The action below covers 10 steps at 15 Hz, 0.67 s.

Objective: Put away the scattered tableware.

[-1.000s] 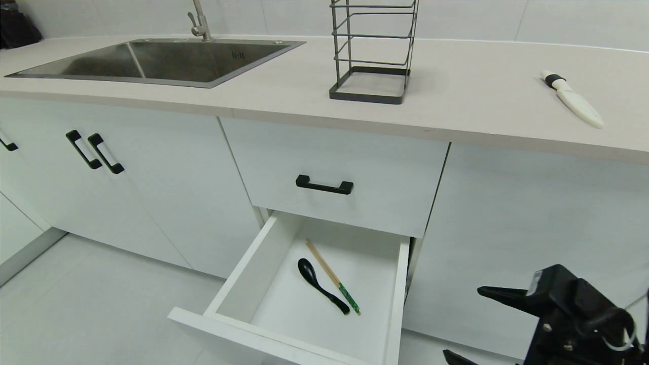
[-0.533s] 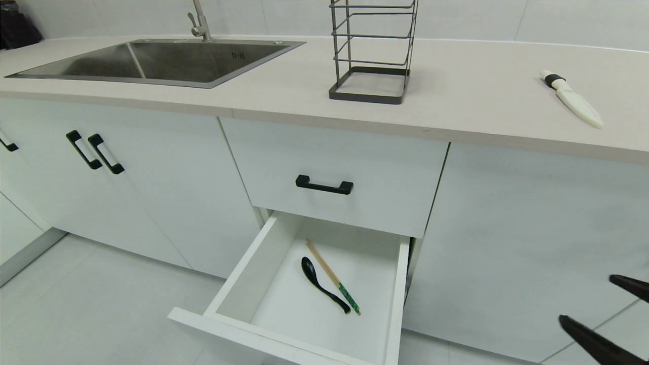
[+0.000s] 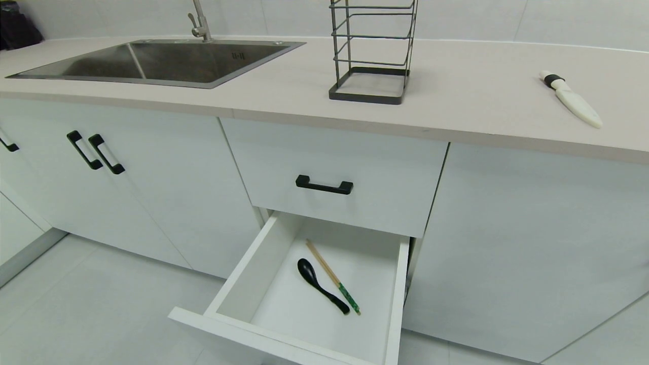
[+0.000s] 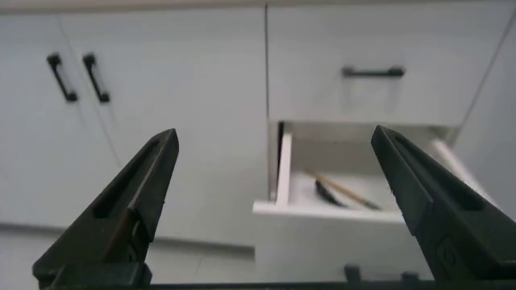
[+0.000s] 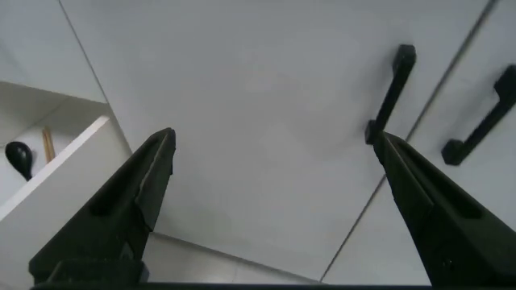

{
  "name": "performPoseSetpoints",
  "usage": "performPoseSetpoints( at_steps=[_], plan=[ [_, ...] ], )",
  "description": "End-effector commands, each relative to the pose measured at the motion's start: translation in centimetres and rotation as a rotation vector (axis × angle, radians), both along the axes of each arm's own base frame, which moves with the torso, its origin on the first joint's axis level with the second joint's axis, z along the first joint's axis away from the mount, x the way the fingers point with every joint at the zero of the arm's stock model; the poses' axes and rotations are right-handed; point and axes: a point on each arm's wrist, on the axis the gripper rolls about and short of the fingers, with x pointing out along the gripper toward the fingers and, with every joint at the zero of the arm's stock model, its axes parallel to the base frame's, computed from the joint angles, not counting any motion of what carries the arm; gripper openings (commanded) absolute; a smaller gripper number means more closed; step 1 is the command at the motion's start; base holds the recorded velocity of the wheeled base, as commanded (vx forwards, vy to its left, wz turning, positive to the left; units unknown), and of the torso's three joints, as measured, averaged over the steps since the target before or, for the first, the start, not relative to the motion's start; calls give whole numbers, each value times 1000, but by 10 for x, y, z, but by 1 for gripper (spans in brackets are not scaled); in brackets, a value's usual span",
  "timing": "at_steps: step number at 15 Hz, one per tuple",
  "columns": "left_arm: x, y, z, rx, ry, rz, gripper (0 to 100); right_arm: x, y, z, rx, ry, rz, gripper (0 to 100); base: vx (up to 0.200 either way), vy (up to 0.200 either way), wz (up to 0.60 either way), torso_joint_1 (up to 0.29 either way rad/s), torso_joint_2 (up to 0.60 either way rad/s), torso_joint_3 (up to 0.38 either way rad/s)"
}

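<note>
One spoon (image 3: 322,285) and two chopsticks (image 3: 332,276) in drawer (image 3: 243,284); one knife (image 3: 572,99) on counter (image 3: 456,91).

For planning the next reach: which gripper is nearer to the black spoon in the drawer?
Right, probably. The right gripper faces the cabinet door beside the drawer, the black spoon close off to one side. The left gripper stands farther back, facing the drawer front.

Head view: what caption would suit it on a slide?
Open drawer holding spoon and chopsticks; knife lies on the counter.
</note>
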Motion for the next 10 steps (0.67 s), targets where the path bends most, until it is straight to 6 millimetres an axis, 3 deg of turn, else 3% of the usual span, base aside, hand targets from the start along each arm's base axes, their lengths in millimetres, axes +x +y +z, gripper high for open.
performPoseSetpoints(
  at_steps=[1, 4, 5, 6, 8, 10],
  plan=[
    [34, -2, 42, 5, 112, -120, 100, -22, 0, -36, 5, -84, -13, 100, 0, 0, 0, 0, 0, 0],
    [54, -5, 34, 27, 260, -212, 100, -20, 0, -54, 6, 86, -7, 100, 0, 0, 0, 0, 0, 0],
    [65, -6, 24, 34, 399, -235, 100, -20, 0, -54, 21, 98, -6, 100, 0, 0, 0, 0, 0, 0],
    [67, -6, 22, 31, 421, -236, 100, -20, 0, -54, 28, 95, -7, 100, 0, 0, 0, 0, 0, 0],
    [96, -9, 3, 20, 634, -284, 100, -20, 0, -54, 38, 95, -7, 100, 0, 0, 0, 0, 0, 0],
    [110, -20, -12, 45, 768, -442, 100, -20, 0, -54, 40, 95, -2, 100, 0, 0, 0, 0, 0, 0]
  ],
)
